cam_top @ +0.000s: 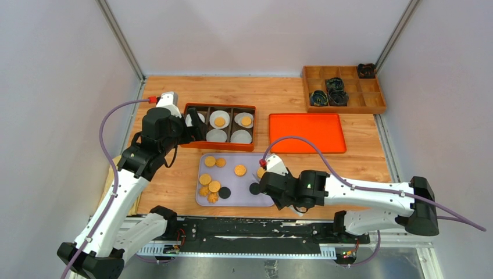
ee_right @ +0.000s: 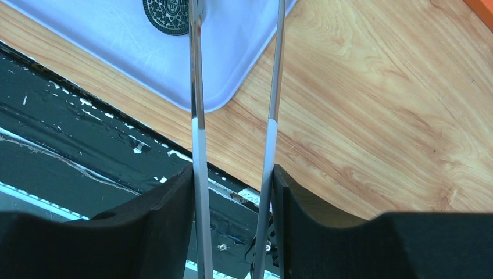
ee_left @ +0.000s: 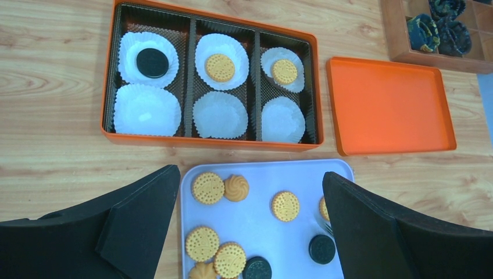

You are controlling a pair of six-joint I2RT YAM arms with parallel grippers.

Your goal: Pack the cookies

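Cookies [ee_left: 208, 188] dot pale tray [ee_left: 261, 232]; right fingers [ee_right: 145, 232] grip tongs [ee_right: 197, 116].

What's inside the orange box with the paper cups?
Six white paper cups in the orange box. The far row holds a black cookie and two golden cookies; the near three look empty. Whatever lies beneath the cups is covered.
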